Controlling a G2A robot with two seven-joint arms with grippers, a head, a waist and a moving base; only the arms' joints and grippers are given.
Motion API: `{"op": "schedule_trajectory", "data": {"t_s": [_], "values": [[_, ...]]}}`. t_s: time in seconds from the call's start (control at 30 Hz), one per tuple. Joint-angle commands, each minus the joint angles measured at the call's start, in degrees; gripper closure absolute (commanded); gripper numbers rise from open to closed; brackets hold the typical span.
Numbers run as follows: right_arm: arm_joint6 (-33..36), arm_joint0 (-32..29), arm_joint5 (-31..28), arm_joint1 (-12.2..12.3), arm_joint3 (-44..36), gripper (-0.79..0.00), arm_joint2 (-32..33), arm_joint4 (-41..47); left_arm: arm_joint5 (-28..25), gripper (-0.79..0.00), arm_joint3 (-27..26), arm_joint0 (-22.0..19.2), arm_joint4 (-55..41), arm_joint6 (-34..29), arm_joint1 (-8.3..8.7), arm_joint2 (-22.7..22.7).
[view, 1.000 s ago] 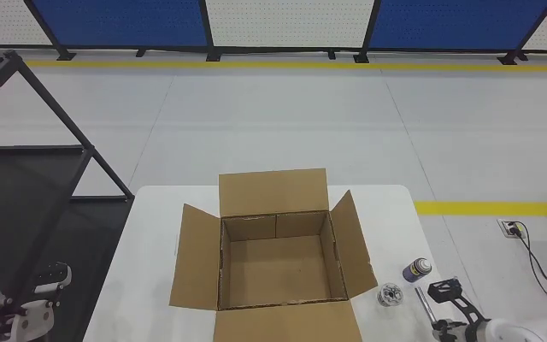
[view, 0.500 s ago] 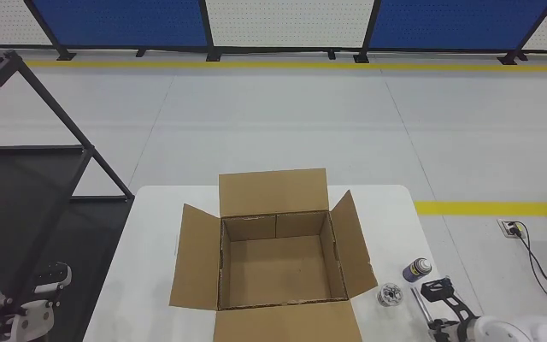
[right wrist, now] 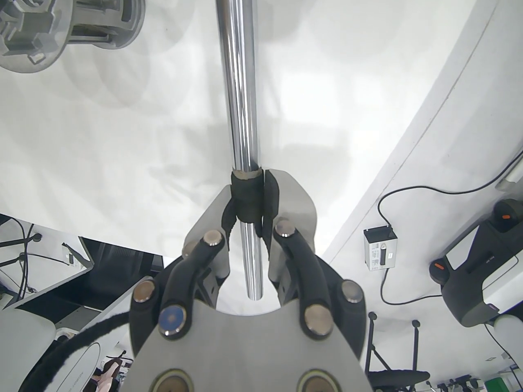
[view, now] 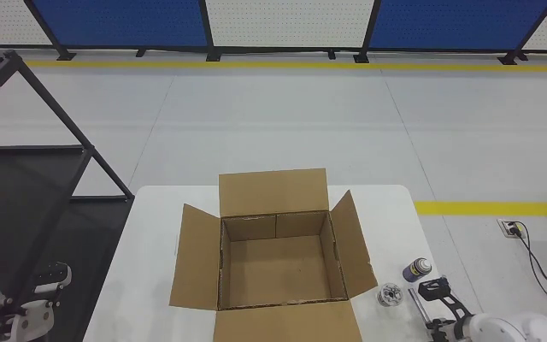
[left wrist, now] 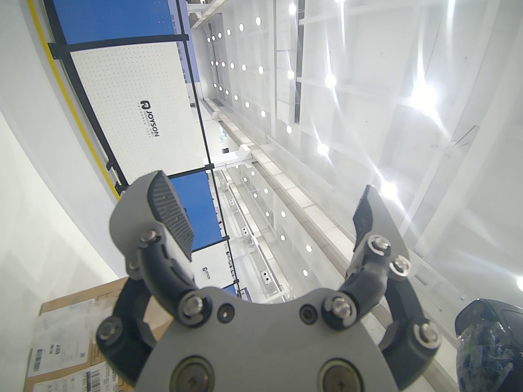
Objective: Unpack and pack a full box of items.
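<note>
**On the white table: box open, steel rod clamped in the right gripper**

On the white table (view: 147, 256) stands one brown corrugated cardboard box (view: 275, 267). It is rectangular in plan. All four flaps are folded outward and lie flat or nearly flat, and the bare cardboard floor is exposed.

Beside the box's right flap, three items lie close together:
- a short cylindrical can (view: 416, 270), upright, with a dark top and a blue-violet body;
- a grey cast-metal hub (right wrist: 69, 10), round, with a hollow slotted core and a matte surface;
- a straight polished steel rod (right wrist: 236, 63), round in section and mirror-bright.

The right gripper (right wrist: 249, 195) has its two black padded fingers closed tightly on the rod, partway along its length. A short stub of the rod projects back toward the wrist, and the longer part extends past the hub without touching it.

The left gripper (left wrist: 263, 197) is off the table's left side and points up toward the ceiling lights. Its jaws are spread wide and hold nothing. The ribbed black pads (left wrist: 169, 214) sit on smooth grey metal fingers.
</note>
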Motion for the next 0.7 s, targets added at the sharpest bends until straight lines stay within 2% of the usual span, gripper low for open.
{"op": "schedule_trajectory", "data": {"t_s": [0.0, 0.33, 0.43, 0.47, 0.5, 0.53, 0.57, 0.67], "values": [[0.0, 0.1, 0.1, 0.1, 0.2, -0.200, -0.2, 0.0, 0.0, -0.785, 0.0, 0.0, 0.0, 0.0, 0.00, 0.0], [-0.2, 0.9, 0.4, 0.5, 0.8, -0.209, -0.9, 0.4, 0.0, -0.785, 0.0, 0.0, 0.0, 0.0, 0.00, 0.0], [-0.8, 0.8, 0.7, 0.7, 0.3, -0.237, -0.6, 0.7, 0.0, -0.785, 0.0, 0.0, 0.0, 0.0, 0.00, 0.0], [-1.1, 0.7, 0.8, 0.7, 0.1, -0.268, -0.4, 1.0, 0.0, -0.785, 0.0, 0.0, 0.0, 0.0, 0.00, 0.0], [-1.6, 0.5, 0.9, 0.8, -0.4, -0.339, 0.1, 1.4, 0.0, -0.785, 0.0, 0.0, 0.0, 0.0, 0.00, 0.0], [-2.3, 0.1, 1.1, 0.8, -1.0, -0.511, 0.8, 2.2, 0.0, -0.785, 0.0, 0.0, 0.0, 0.0, 0.00, 0.0], [-2.9, -0.4, 1.0, 0.9, -1.9, -0.785, 1.7, 3.3, 0.0, -0.785, 0.0, 0.0, 0.0, 0.0, 0.00, 0.0], [-5.4, -2.6, 0.5, 1.1, -5.6, -0.785, 5.9, 7.7, 0.0, -0.785, 0.0, 0.0, 0.0, 0.0, 0.00, 0.0]]}}
